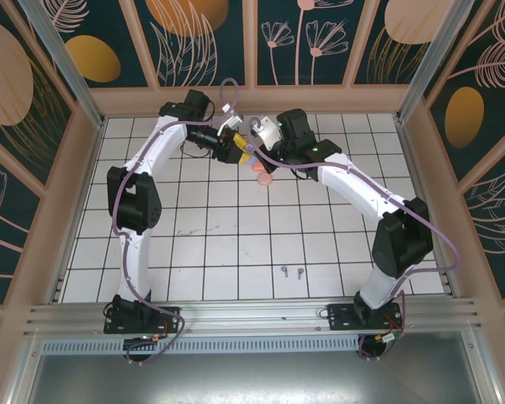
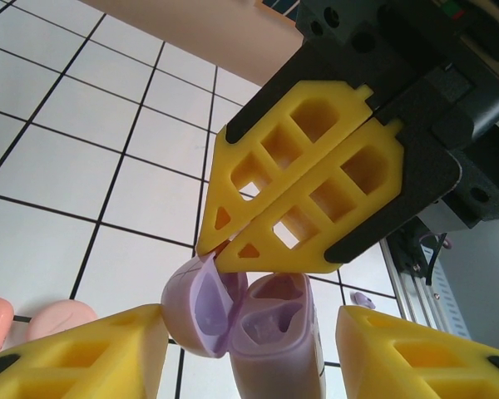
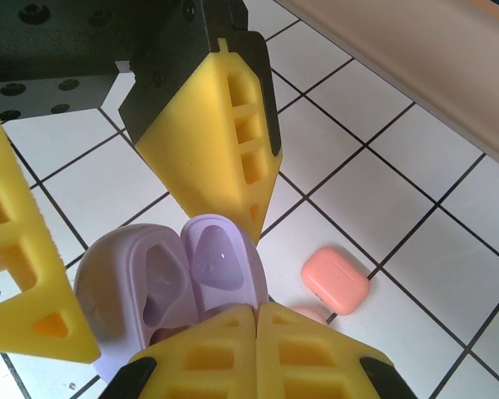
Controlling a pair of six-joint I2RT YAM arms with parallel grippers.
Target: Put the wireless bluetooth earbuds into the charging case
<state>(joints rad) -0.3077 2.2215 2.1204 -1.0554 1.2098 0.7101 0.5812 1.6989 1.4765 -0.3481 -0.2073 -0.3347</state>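
Left gripper (image 2: 251, 320) is clamped on the open purple case (image 3: 150, 287). The right gripper (image 3: 256, 320), fingers pressed together, touches the case's lid. Both meet at the far middle of the white tiled table (image 1: 202, 227), close to the tan far wall (image 1: 252, 101) of the patterned enclosure. Open tiles stretch near and left of them. A coral case (image 3: 337, 278) sits just near of the grippers. Two purple earbuds (image 1: 284, 270) lie well apart from them, right of centre, toward the near rail (image 1: 252, 313).
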